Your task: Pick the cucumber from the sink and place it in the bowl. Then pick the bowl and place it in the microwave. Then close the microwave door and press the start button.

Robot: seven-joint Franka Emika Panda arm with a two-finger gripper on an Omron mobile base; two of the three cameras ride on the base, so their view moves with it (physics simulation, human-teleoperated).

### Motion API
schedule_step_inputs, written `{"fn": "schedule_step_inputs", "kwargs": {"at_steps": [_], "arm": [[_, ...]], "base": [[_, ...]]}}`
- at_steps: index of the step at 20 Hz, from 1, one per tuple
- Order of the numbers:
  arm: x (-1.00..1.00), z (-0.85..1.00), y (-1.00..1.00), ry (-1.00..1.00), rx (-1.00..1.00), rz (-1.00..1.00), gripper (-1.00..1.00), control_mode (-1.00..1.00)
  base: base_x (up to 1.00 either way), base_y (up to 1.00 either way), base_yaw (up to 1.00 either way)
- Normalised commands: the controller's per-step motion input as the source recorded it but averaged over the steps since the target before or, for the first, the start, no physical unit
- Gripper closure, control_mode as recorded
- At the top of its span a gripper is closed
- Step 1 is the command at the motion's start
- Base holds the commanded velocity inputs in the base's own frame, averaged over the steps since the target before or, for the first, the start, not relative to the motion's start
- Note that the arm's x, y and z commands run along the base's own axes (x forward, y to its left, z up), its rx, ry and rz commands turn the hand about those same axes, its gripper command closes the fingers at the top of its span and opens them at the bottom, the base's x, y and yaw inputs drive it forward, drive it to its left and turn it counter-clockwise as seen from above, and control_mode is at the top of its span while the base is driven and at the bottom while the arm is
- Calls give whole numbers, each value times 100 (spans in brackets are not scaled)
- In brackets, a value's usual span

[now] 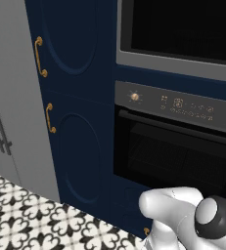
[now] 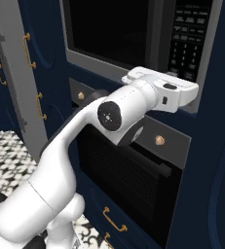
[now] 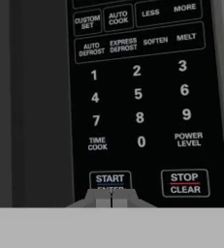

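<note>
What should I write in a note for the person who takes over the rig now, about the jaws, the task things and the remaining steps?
Gripper: jaws shut, holding nothing, tips at the lower edge of the white-lettered START button on the black keypad.
Built-in grey-framed microwave: its black-glass door looks closed. Bowl and cucumber cannot be seen from here.
Done: door closed, by its look.
Left: confirm the START press, then draw the arm back.

The gripper (image 3: 111,199), fingertips pressed together, sits at the START button (image 3: 110,179) on the microwave's black keypad (image 3: 138,92), left of STOP/CLEAR (image 3: 184,183).
</note>
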Motion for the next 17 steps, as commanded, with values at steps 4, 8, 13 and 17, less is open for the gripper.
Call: {"fn": "schedule_step_inputs", "kwargs": {"at_steps": [4,8,13,17], "arm": [[24,0,-1,0,0,0,100,-100],[25,0,-11,0,1,0,100,-100],[46,0,-7,0,0,0,100,-100],[97,-10,0,1,0,0,100,-100]], "base": [[0,0,0],[0,0,0],[0,0,0],[0,0,0]]}}
